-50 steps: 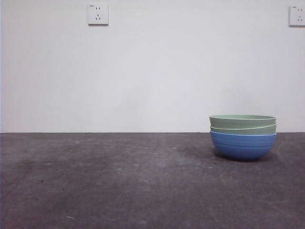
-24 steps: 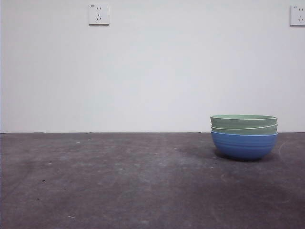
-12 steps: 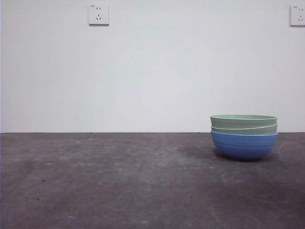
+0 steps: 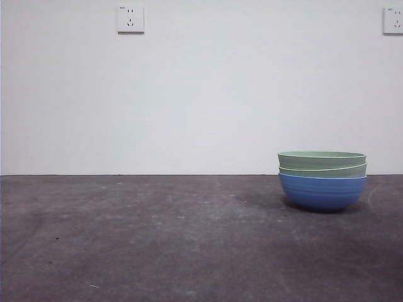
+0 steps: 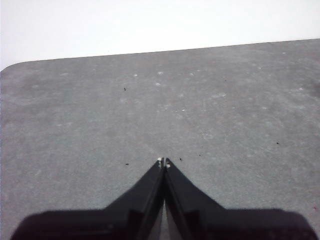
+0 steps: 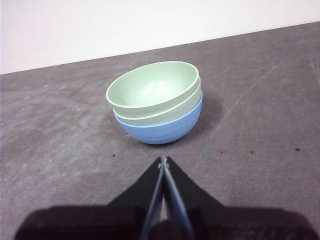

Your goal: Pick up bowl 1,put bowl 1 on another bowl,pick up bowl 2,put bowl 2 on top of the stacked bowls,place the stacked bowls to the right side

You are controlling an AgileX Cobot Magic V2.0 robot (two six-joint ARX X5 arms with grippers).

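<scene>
Bowls stand nested as one stack (image 4: 322, 179) on the dark grey bench (image 4: 157, 239), near its right side and close to the back edge by the white wall (image 4: 201, 94). The ribbed blue bowl (image 4: 322, 191) is at the bottom, resting on the bench, with two pale green bowls set inside it, the upper green bowl (image 6: 152, 89) on top and the lower green bowl (image 6: 165, 111) showing only its rim. The right gripper (image 6: 163, 161) hangs near the stack, apart from it, jaws pressed together and holding nothing. The left gripper (image 5: 163, 162) hangs over bare bench, jaws likewise closed and empty. Two sockets sit high on the wall.
</scene>
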